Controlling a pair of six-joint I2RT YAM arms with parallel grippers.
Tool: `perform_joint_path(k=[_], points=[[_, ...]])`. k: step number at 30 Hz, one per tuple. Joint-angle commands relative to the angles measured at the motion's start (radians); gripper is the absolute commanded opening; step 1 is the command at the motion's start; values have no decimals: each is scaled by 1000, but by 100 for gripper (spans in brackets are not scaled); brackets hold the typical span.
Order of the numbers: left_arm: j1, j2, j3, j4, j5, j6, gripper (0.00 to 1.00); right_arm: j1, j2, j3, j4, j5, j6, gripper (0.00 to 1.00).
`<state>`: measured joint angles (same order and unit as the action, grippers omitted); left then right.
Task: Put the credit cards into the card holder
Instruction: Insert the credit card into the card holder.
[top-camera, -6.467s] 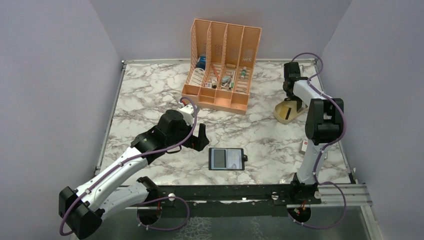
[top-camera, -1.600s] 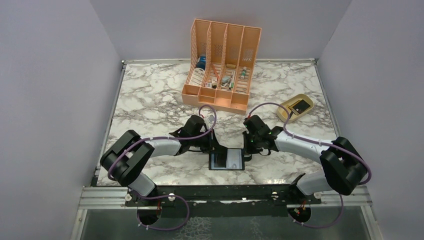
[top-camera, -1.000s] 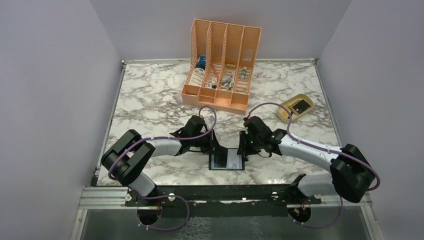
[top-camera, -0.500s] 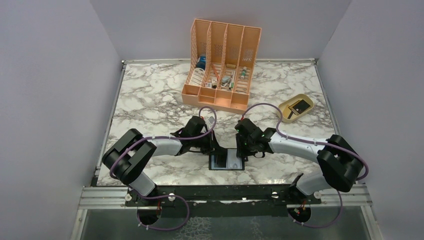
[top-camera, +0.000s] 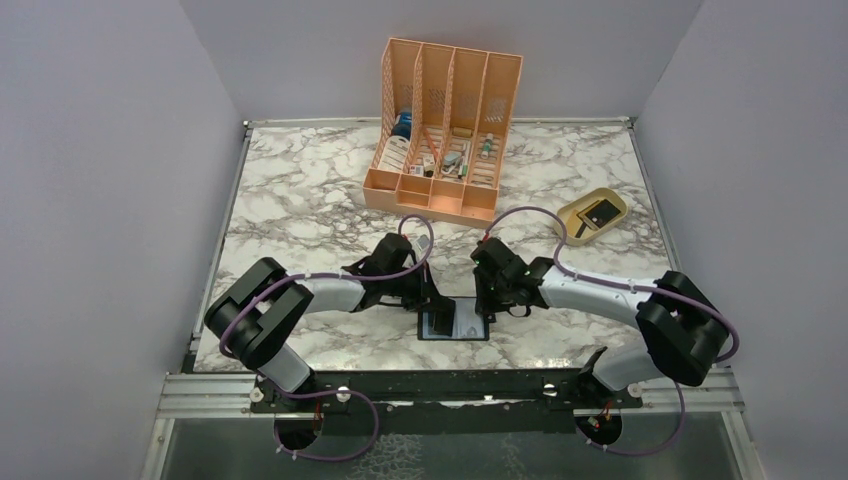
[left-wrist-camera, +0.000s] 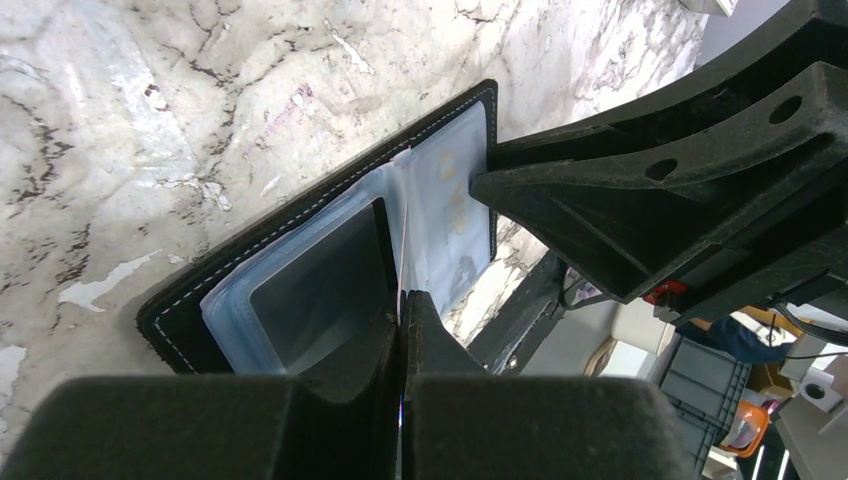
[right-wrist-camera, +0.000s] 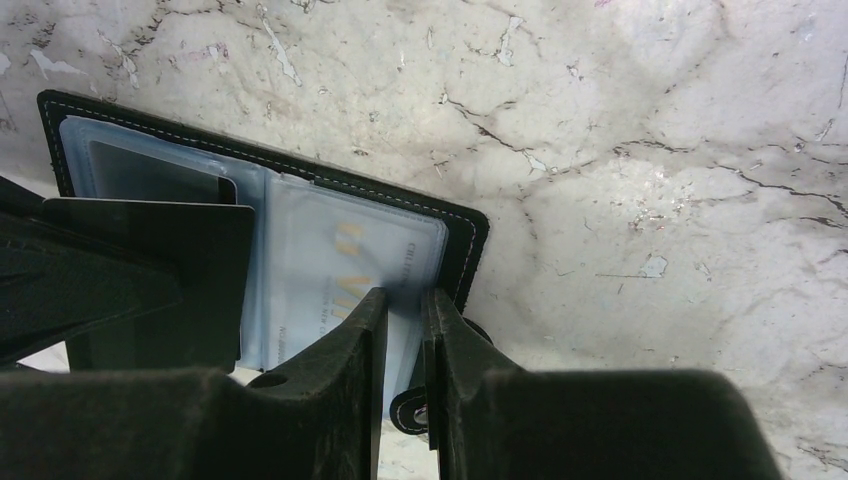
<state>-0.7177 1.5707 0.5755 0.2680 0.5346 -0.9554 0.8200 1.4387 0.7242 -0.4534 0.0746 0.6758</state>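
The black card holder (top-camera: 462, 328) lies open on the marble near the front edge. My left gripper (top-camera: 430, 296) is shut on a thin clear pocket leaf (left-wrist-camera: 401, 215) and holds it upright at the fold (left-wrist-camera: 400, 300). A dark credit card (left-wrist-camera: 320, 290) sits in the left pocket. My right gripper (right-wrist-camera: 405, 295) hangs over the holder's right half (right-wrist-camera: 465, 235), jaws a narrow gap apart. A pale card with gold lettering (right-wrist-camera: 330, 265) lies in the pocket there. Whether the right fingers touch the pocket cannot be told.
A beige oval dish (top-camera: 570, 228) with another dark card (top-camera: 602, 213) stands at the right. The tall orange slotted organizer (top-camera: 445, 130) stands at the back centre. The two grippers face each other closely over the holder.
The right arm came from the dish to the holder's right side and its jaws have opened slightly. The left gripper has closed at the holder's fold.
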Motion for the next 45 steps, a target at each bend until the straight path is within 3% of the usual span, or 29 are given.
perform_joint_path(k=[1, 21, 45], points=[[-15, 5, 4, 4, -12, -19, 0, 4, -2, -40, -13, 53, -5, 18], [-35, 65, 26, 50, 0, -85, 0, 5, -42, -90, 19, 42, 7, 18], [-50, 90, 35, 71, -107, -128, 0, 5, -97, -144, 72, 2, 47, 17]])
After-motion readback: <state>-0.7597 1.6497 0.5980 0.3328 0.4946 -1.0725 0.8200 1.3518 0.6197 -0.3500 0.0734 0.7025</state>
